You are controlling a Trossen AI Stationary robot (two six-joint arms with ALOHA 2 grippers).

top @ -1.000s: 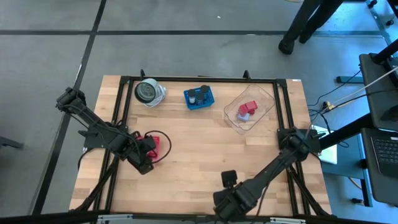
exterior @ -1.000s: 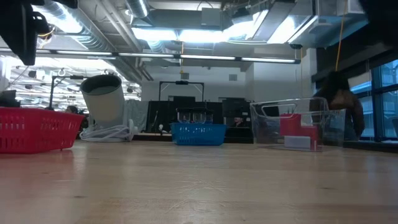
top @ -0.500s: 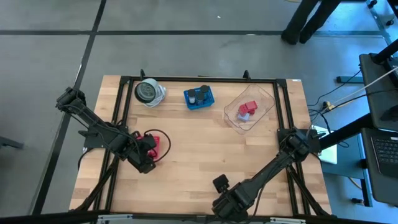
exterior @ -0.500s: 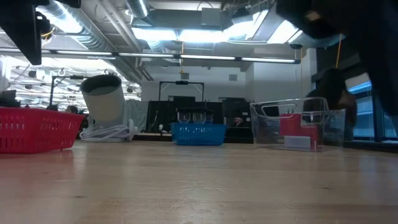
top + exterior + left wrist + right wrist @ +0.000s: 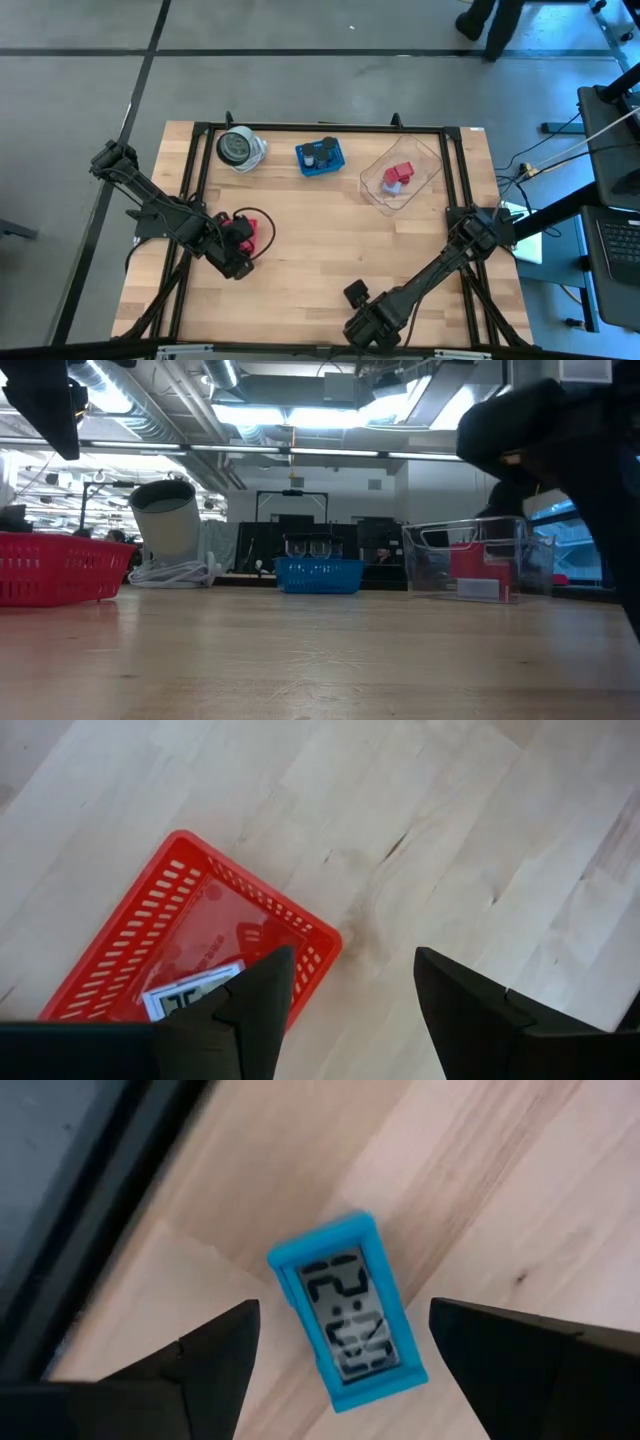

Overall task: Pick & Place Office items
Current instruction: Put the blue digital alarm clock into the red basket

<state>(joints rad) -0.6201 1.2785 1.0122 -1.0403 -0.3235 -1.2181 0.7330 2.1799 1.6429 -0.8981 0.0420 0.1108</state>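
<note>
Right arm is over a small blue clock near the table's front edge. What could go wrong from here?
1. The blue clock lies close to the table edge; a nudge from the open right gripper may push it off.
2. It lies flat and at a slant between the fingers, so they might close on its corners and slip.
3. The left gripper, open, hovers over the red basket's corner; descending, a finger could catch the rim.

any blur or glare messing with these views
Low view: the right arm is a dark, soft-edged mass up close, and ceiling lights glare bright. Right wrist view: the blue clock reads slightly soft. High view: evenly lit.
</note>
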